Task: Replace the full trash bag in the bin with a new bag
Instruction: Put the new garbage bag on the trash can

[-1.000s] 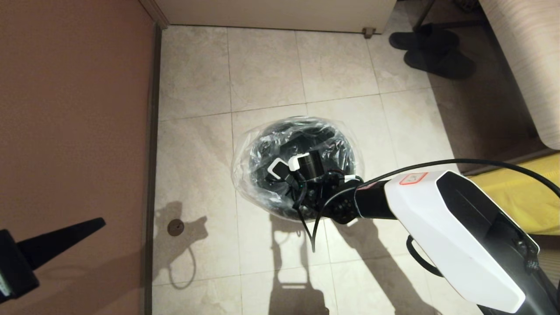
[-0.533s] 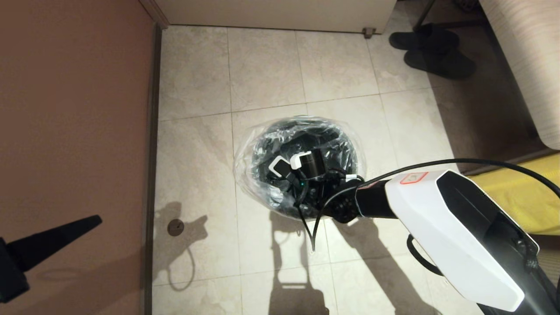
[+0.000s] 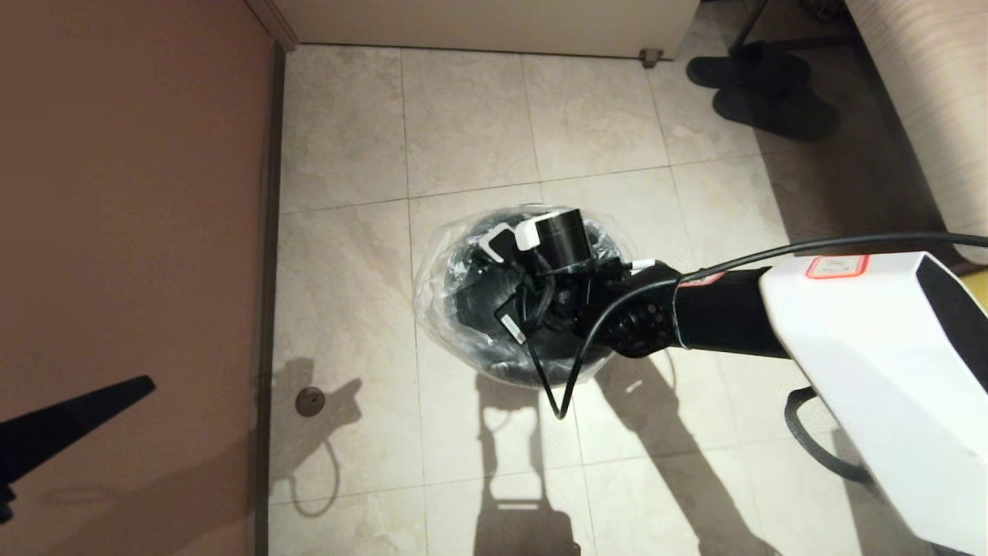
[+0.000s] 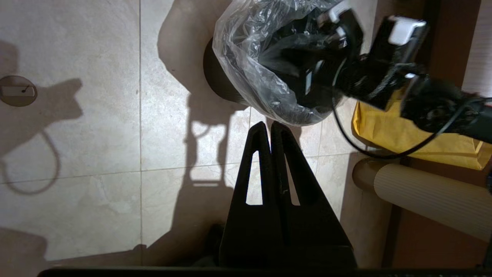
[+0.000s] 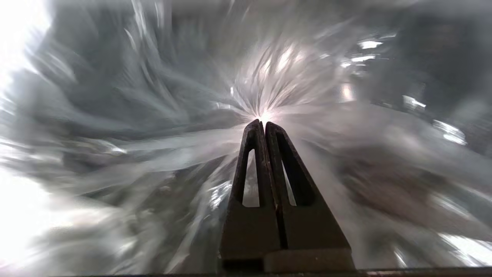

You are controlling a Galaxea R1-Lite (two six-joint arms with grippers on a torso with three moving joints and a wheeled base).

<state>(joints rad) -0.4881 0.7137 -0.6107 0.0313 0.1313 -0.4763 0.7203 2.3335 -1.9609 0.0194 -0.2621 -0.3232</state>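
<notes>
Both pincers are clenched; the right pincer (image 5: 261, 124) points down inside the new bag (image 3: 432, 270) lining the bin (image 4: 215, 79), the left pincer (image 4: 269, 127) idle nearby.

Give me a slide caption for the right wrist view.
Right claw, closed, deep inside the new bag, its tips at the star-gathered bottom seal.

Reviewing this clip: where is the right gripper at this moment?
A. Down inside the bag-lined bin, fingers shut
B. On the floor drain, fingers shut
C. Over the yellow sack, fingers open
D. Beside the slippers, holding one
A. The right wrist view shows the right gripper shut, its tips at the star-gathered bottom of the new bag; the head view has that arm reaching into the bin.
</notes>
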